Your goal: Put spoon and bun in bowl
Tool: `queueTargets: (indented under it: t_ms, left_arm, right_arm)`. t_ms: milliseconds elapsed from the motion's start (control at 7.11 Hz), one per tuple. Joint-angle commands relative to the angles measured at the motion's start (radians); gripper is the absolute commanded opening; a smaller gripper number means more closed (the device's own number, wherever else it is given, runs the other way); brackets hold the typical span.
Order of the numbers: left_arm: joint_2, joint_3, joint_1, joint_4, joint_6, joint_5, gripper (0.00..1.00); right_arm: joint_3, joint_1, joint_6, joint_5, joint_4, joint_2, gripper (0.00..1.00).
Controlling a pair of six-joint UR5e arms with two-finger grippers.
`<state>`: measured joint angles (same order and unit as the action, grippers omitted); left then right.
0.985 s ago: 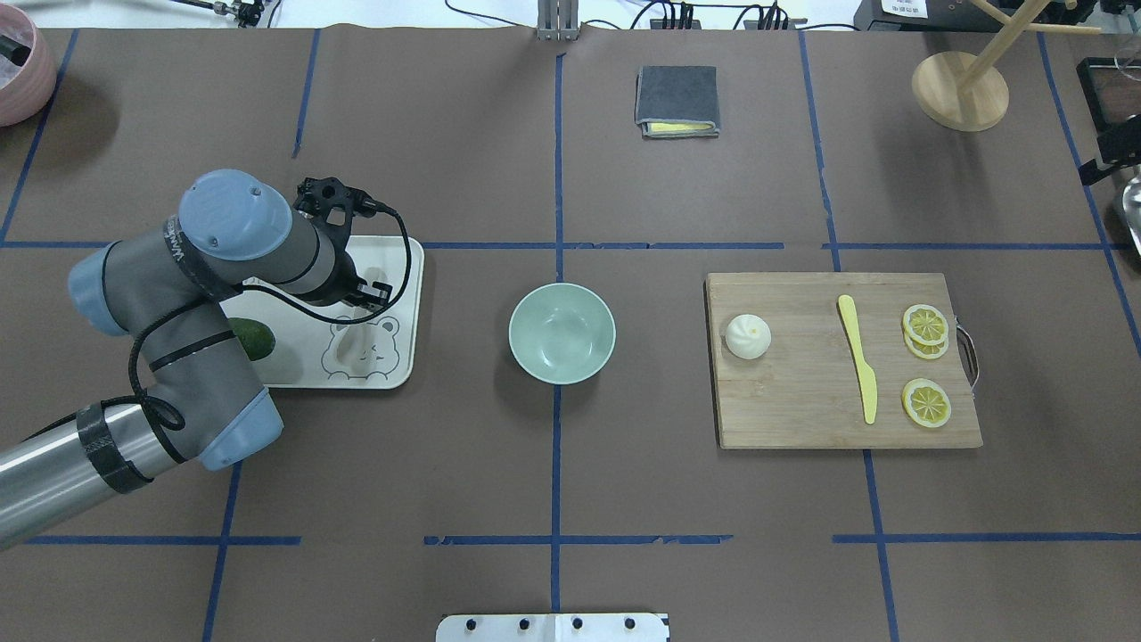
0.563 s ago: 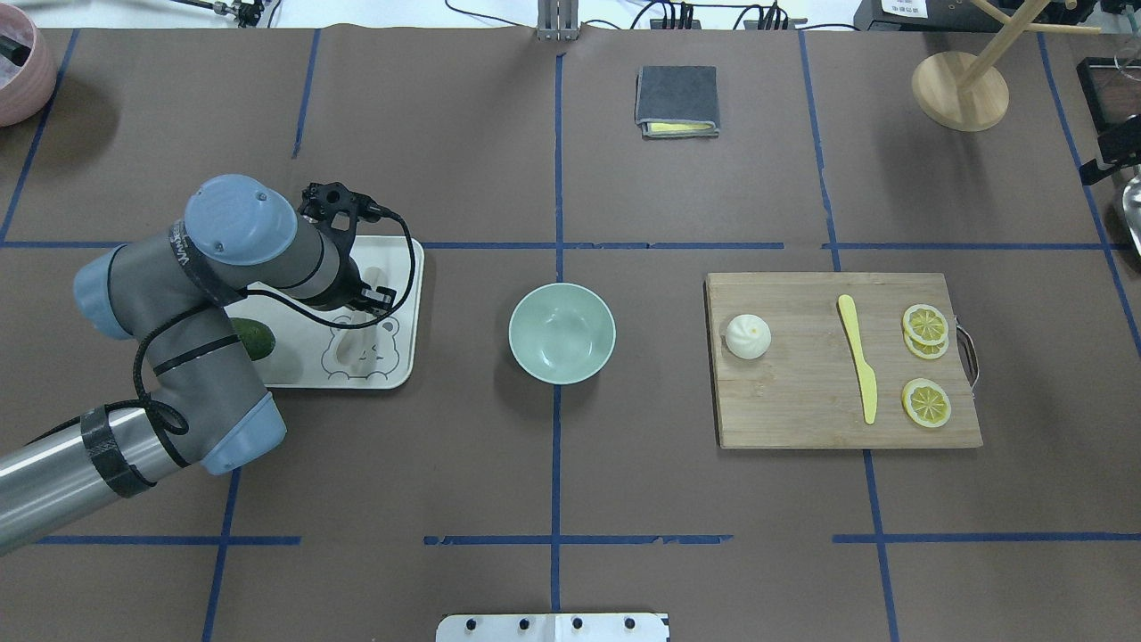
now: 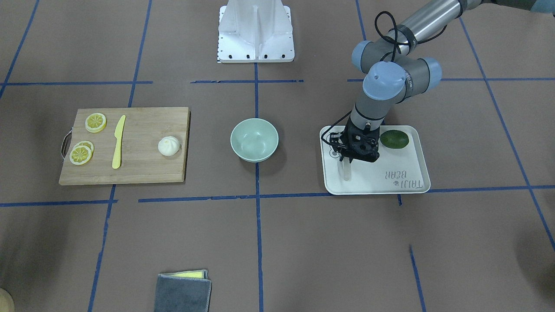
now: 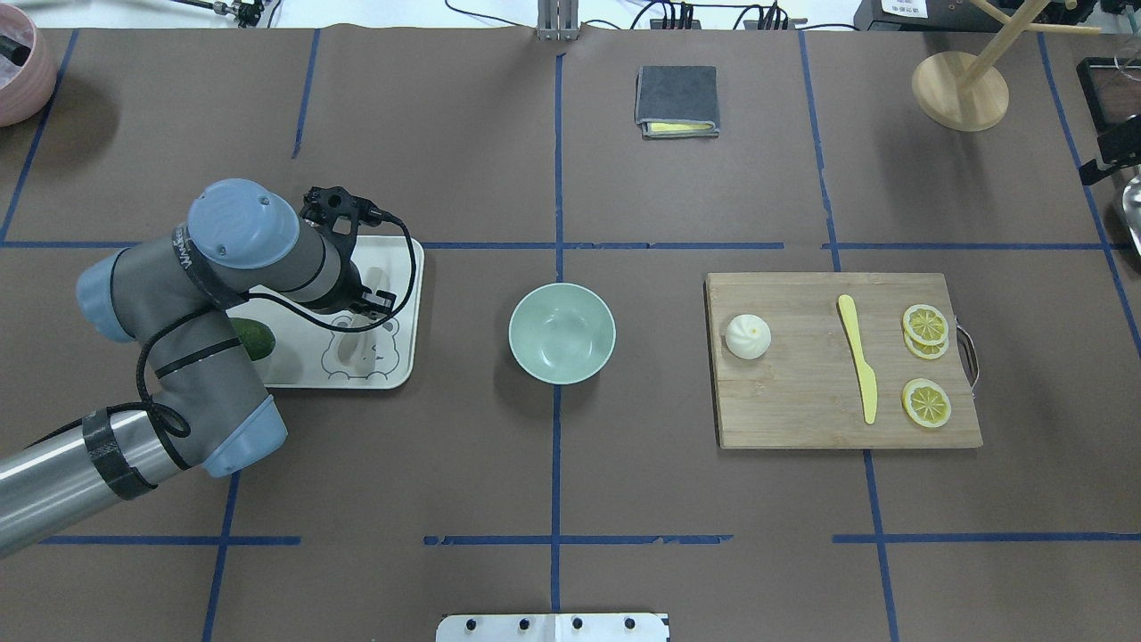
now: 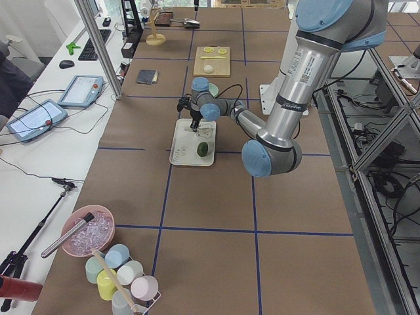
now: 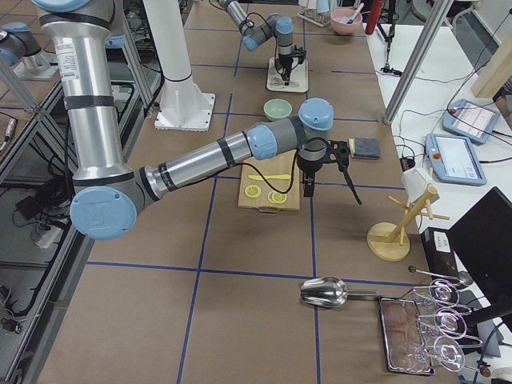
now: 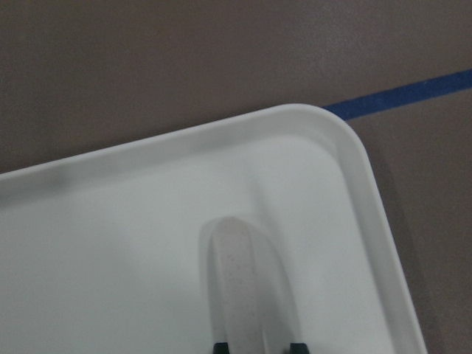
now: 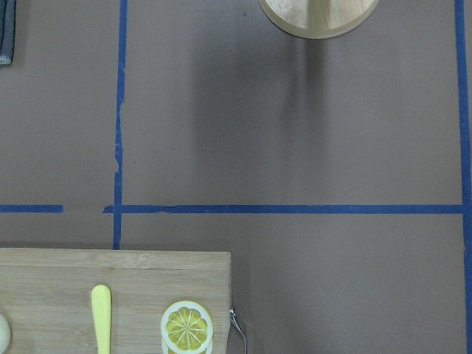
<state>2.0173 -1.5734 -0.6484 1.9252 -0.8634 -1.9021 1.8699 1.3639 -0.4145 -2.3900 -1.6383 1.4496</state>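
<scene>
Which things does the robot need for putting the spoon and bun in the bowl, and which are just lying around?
For the job: pale beige plastic spoon, round white steamed bun, pale mint-green bowl, left claw.
Just lying about: yellow plastic knife, yellow lemon slices, dark green oval fruit, folded grey cloth, wooden cutting board, white tray.

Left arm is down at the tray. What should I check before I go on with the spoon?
1. Left gripper straddles the spoon: ok.
2. Grip closed on the spoon: cannot tell.
3. Bowl upright and empty: ok.
4. Green fruit apart from the spoon: ok.
5. Bun lying free on the cutting board: ok.
</scene>
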Motion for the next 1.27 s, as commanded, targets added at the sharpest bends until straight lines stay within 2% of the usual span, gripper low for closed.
queueTargets:
  t_ms: [0, 141, 281, 422, 704, 844, 1126]
  left_arm:
    - [-0.005, -0.020, -0.005, -0.002, 0.001, -0.009, 0.00]
    - [-0.015, -0.060, -0.022, -0.027, 0.006, -0.041, 0.00]
    - [-0.012, -0.130, -0.049, -0.122, 0.012, -0.043, 0.00]
    - [0.004, -0.166, -0.065, -0.180, 0.012, -0.049, 0.00]
    - [0.085, -0.152, -0.059, -0.193, -0.113, -0.049, 0.00]
    - [0.136, -0.149, -0.053, -0.195, -0.199, -0.049, 0.00]
    - [0.237, -0.113, -0.030, -0.199, -0.320, -0.049, 0.00]
  right_arm:
    - [0.002, 0.000, -0.001, 0.000, 0.000, 0.000, 1.00]
    - [0.002, 0.000, -0.001, 0.000, 0.000, -0.002, 1.00]
    - [0.020, -0.023, -0.016, 0.014, 0.000, -0.003, 1.00]
    - [0.052, -0.090, -0.102, 0.050, 0.000, -0.006, 1.00]
    - [0.081, -0.254, -0.292, 0.142, 0.005, -0.063, 1.00]
    - [0.086, -0.361, -0.411, 0.231, 0.003, -0.125, 1.00]
    - [0.087, -0.539, -0.576, 0.354, 0.005, -0.185, 1.00]
